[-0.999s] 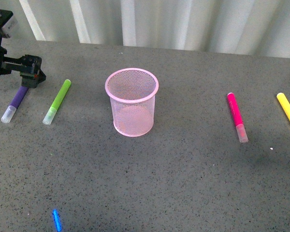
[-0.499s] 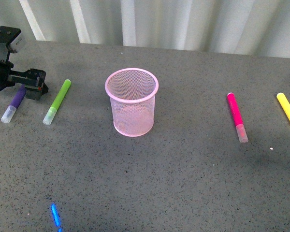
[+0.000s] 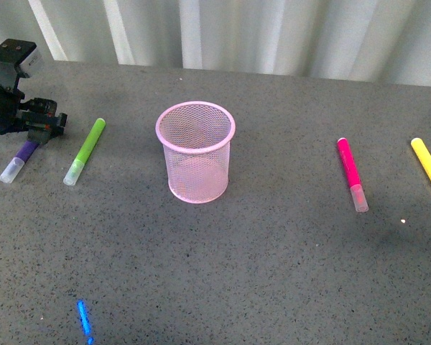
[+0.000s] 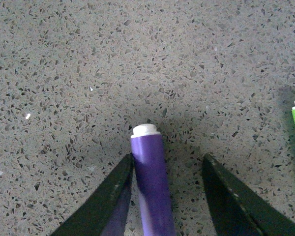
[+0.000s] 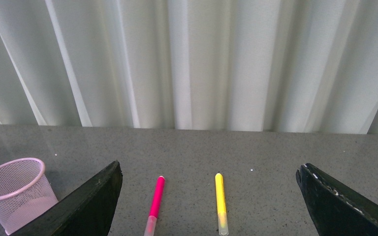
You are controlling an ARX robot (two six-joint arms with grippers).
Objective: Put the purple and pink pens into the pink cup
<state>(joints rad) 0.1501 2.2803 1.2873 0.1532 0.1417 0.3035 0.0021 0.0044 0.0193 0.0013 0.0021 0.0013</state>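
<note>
Left gripper [image 4: 168,160] open, straddling purple pen [image 4: 150,187]; pen off-centre, near 1 jaw.

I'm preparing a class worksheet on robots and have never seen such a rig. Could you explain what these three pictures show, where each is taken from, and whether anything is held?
This is a robot with two arms, each ending in a two-fingered gripper. The front view looks out from the robot's body over a grey speckled table. On it stands an empty pink cup of wire mesh. Lying flat are a purple pen and a green marker on the robot's left, and a pink pen and a yellow marker on its right. The other two pictures come from cameras on the wrists. The left gripper is down at the table, open, with its dark fingers either side of the purple pen, not closed on it. The right gripper is wide open and holds nothing.
</note>
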